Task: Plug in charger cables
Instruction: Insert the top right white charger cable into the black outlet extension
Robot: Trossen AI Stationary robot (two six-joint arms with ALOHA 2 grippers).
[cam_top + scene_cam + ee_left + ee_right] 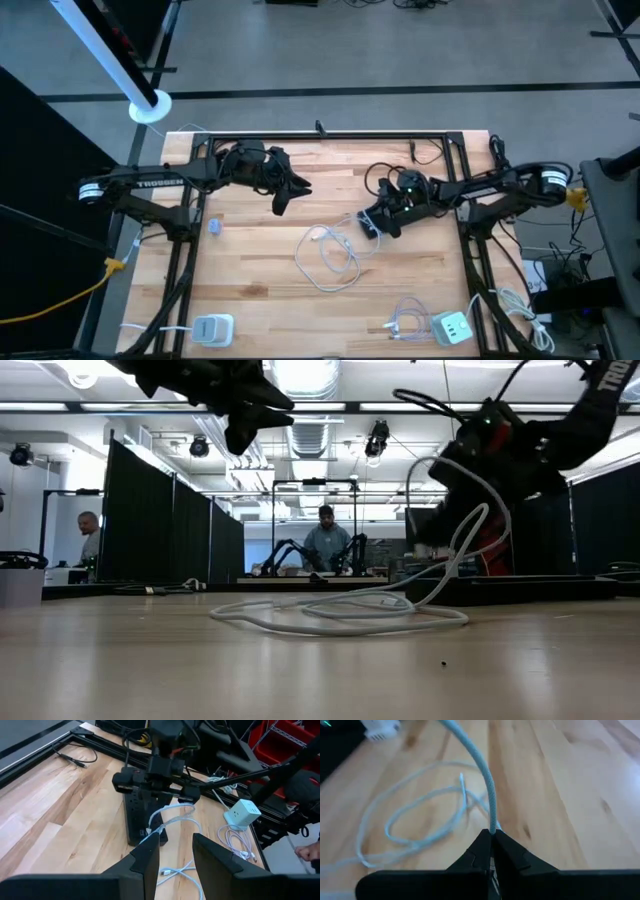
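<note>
A white charger cable (330,258) lies in loose loops on the wooden table's middle. One strand rises from the loops to my right gripper (492,837), which is shut on it just above a black power strip (134,820). My left gripper (175,855) hangs open and empty above the table, left of the strip, pointing toward it. A thin black cable (75,757) rests near the far rail. Another white cable (405,322) lies coiled at the near right. My right gripper pinches the white braided cable (493,826) between its two fingertips; a plug end of the cable shows at the loops on the table. The fingers slant down toward the table. From the hold the cable arcs up and drops slack (455,565) to its loops (340,615) on the table.
A white charger block (213,328) sits at the near left and a white cube charger (452,327) at the near right. A black frame rail (330,135) runs along the far edge. Bare wood lies between the loops and the near edge. People stand in the room behind.
</note>
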